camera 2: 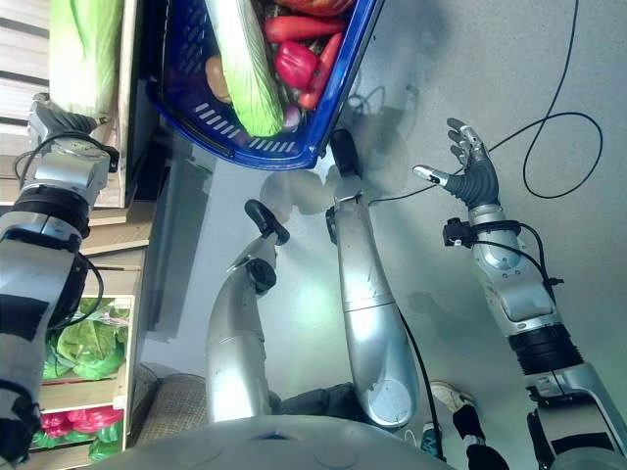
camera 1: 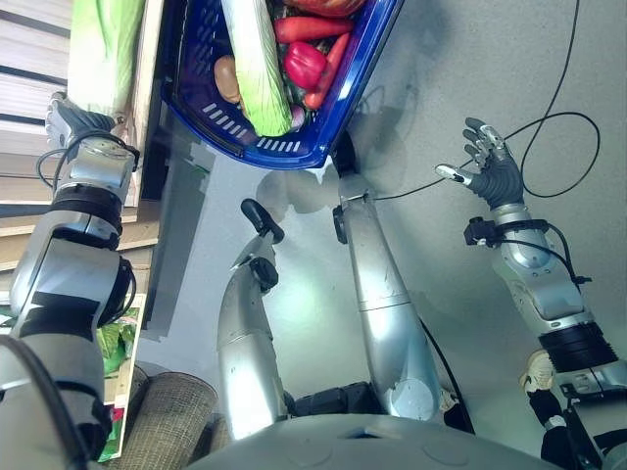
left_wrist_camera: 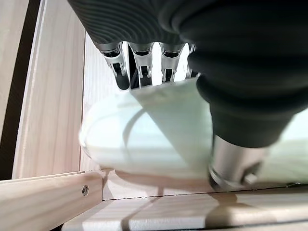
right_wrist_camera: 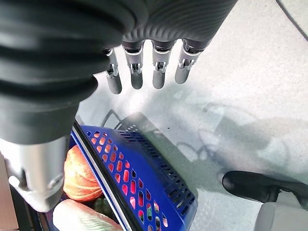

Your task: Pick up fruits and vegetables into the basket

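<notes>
The left hand [camera 1: 71, 119] is curling its fingers [left_wrist_camera: 120, 67] around a pale green cabbage [left_wrist_camera: 149, 130] in the wooden crate [left_wrist_camera: 53, 120]; the right hand [camera 1: 490, 168] is hovering, fingers spread, beside the blue plastic basket [camera 1: 294, 147].

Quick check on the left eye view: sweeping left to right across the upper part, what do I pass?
Left hand on the pale green cabbage in the wooden crate → blue basket holding a long cabbage and a red pepper → right hand, open over the grey floor.
</notes>
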### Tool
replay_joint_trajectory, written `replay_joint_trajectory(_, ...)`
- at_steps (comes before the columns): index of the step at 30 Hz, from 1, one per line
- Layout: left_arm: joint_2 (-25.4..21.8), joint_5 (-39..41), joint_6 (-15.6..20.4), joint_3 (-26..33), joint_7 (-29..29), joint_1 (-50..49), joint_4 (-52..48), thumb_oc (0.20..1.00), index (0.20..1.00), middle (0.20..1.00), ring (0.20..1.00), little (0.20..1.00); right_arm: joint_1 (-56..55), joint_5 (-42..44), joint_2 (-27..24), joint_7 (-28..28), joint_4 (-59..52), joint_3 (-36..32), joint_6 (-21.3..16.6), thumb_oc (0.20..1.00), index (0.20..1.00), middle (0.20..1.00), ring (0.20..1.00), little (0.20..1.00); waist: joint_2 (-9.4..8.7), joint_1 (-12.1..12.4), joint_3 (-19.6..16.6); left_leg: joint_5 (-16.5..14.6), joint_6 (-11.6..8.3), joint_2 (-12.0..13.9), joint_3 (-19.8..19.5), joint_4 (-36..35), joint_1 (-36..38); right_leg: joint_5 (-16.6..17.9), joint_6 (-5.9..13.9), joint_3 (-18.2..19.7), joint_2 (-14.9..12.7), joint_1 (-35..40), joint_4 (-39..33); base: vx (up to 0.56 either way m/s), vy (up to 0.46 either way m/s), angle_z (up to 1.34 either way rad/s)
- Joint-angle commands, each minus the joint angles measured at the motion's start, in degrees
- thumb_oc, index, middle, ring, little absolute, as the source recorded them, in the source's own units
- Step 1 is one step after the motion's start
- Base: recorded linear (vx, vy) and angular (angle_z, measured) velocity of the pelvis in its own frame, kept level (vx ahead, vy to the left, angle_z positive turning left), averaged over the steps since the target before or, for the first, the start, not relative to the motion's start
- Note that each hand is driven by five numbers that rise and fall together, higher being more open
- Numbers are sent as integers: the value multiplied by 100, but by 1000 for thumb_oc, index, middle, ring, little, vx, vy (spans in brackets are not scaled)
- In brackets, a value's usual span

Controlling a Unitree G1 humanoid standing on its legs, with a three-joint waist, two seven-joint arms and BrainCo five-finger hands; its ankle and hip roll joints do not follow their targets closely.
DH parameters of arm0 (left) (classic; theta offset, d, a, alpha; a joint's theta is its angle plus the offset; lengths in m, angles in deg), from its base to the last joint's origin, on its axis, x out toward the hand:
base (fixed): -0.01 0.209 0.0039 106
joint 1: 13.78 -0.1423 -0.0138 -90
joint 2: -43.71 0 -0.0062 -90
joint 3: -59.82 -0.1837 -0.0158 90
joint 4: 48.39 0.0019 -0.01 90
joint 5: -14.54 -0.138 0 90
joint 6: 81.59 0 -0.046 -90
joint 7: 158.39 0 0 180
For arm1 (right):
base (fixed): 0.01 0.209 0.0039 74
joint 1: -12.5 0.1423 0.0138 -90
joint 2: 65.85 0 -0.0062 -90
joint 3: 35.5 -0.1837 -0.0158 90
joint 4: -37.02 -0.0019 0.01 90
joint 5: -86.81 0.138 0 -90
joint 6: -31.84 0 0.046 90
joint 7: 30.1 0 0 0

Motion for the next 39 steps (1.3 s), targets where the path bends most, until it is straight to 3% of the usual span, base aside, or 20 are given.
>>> replay_joint_trajectory(1,155,93,373,-26,771,-364,275,200,200,200,200,200,-163,107,116,-38,-26,174,-364,1000,1000,1000,1000,1000,-79,-236,-260,-277,307,-137,15,498,-544,-610,240,-75,129,181,124,0,0,0)
replay_joint_trajectory(7,240,518,596,217,1122,-695,146,200,200,200,200,200,-221,10,147,22,-142,60,-407,1000,1000,1000,1000,1000,-74,-205,-260,-244,299,-155,10,355,-267,-603,273,-137,53,447,19,-13,6,1)
replay_joint_trajectory(15,200,518,852,487,1285,-1205,-305,200,200,200,200,200,-440,-81,116,302,-479,-225,-379,1000,1000,1000,1000,1000,-36,-163,-260,-206,295,-205,10,148,273,-632,298,-245,-56,974,-107,-12,11,2)
replay_joint_trajectory(21,224,412,1399,903,1248,-2029,-1148,200,200,200,200,200,-769,-104,209,670,-995,-424,-296,1000,1000,1000,1000,1000,18,-35,-260,-146,346,-297,-28,-76,876,-672,311,-394,-132,1652,-272,-22,4,8)
replay_joint_trajectory(25,228,127,2001,1079,1104,-2632,-1950,200,200,200,200,200,-919,413,336,1368,-1378,-488,194,1000,1000,1000,1000,1000,37,117,-260,-108,371,-354,-111,-224,1237,-670,333,-487,-168,2094,-427,-30,-38,11)
replay_joint_trajectory(30,239,-371,2634,1297,837,-3334,-2970,200,200,200,200,200,-990,942,469,2096,-1628,-544,521,1000,1000,1000,1000,1000,33,364,-260,-76,415,-414,-238,-393,1654,-659,352,-638,-229,2641,-637,-30,-73,7)
replay_joint_trajectory(34,181,-985,2954,1439,706,-3696,-3791,200,200,200,200,200,-917,1760,781,2756,-1843,-524,1050,1000,1000,1000,1000,1000,-23,574,-260,-76,444,-445,-339,-470,1916,-650,370,-780,-277,3045,-783,-39,-118,13)
replay_joint_trajectory(36,150,-1411,3074,1474,656,-3757,-4165,200,200,200,200,200,-766,2157,989,2935,-1911,-465,1422,1000,1000,1000,1000,1000,-51,703,-260,-66,456,-456,-405,-503,2028,-633,379,-850,-295,3247,-862,-76,-150,20)
replay_joint_trajectory(37,109,-1612,3154,1483,622,-3776,-4339,200,200,200,200,200,-690,2276,1077,2930,-1951,-446,1499,1000,1000,1000,1000,1000,-67,763,-260,96,505,-446,-384,-560,1990,-449,341,-910,-303,3251,-962,-111,-178,19)
replay_joint_trajectory(39,85,-1960,3259,1495,652,-3815,-4725,200,200,200,200,200,-514,2441,1247,2946,-2004,-355,1586,1000,1000,1000,1000,1000,-109,894,-260,88,526,-454,-459,-583,2085,-437,353,-967,-326,3424,-1021,-57,-162,21)
